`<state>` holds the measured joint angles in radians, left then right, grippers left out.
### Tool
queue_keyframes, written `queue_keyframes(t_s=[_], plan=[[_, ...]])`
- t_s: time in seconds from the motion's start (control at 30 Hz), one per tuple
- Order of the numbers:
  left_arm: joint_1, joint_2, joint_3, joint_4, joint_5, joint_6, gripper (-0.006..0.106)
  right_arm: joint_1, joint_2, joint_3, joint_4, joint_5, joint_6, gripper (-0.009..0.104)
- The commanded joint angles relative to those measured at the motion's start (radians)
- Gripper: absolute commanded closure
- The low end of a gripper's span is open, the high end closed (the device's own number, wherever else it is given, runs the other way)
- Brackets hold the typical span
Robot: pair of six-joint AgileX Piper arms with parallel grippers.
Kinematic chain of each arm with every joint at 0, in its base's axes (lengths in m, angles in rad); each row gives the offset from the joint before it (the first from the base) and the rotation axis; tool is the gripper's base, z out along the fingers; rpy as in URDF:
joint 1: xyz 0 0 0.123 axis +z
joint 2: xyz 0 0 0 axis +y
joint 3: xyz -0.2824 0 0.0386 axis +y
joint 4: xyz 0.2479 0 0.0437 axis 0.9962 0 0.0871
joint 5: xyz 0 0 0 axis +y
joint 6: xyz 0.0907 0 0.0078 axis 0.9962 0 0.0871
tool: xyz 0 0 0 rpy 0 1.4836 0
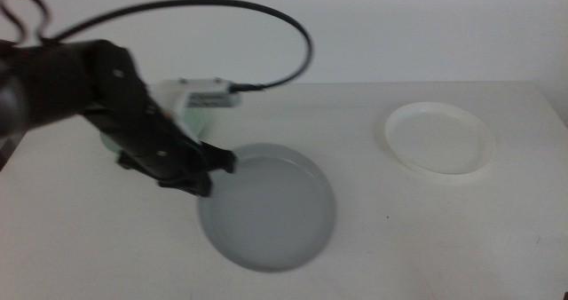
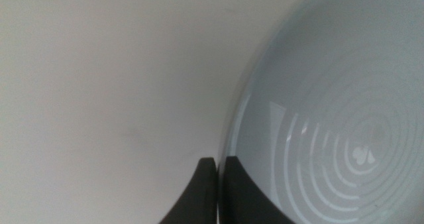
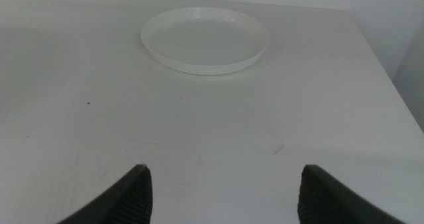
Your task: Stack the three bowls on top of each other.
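Note:
The grey bowl [image 1: 271, 209] is held up over the table near the middle. My left gripper [image 1: 213, 169] reaches in from the left and is shut on its left rim. In the left wrist view the two jaws pinch the edge of the grey bowl [image 2: 331, 118] at my left gripper [image 2: 217, 166]. A sliver of the mint green bowl [image 1: 195, 122] shows behind the left arm; the rest is hidden. The white bowl [image 1: 439, 140] sits apart at the back right. My right gripper [image 3: 225, 177] is open, low over the table, with the white bowl [image 3: 205, 38] well ahead of it.
A black cable [image 1: 266, 20] loops above the left arm. The table's right edge [image 3: 391, 78] runs close to the white bowl. Bare tabletop [image 1: 399, 229] lies between the grey and white bowls.

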<state>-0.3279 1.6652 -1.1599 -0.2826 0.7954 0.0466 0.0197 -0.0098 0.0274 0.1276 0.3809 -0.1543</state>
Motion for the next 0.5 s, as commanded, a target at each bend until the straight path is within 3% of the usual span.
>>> queue_keyframes(t_s=[0.0, 0.23, 0.47], plan=[[-0.057, -0.006, -0.049, -0.027, -0.032, -0.034, 0.1, -0.007, -0.027, -0.005, -0.007, -0.061, -0.013, 0.039], [-0.171, 0.105, -0.121, -0.052, -0.054, -0.047, 0.1, -0.007, -0.027, -0.005, -0.007, -0.061, -0.013, 0.039], [-0.19, 0.182, -0.13, -0.083, -0.12, -0.047, 0.1, -0.007, -0.027, -0.005, -0.007, -0.061, -0.013, 0.039]])
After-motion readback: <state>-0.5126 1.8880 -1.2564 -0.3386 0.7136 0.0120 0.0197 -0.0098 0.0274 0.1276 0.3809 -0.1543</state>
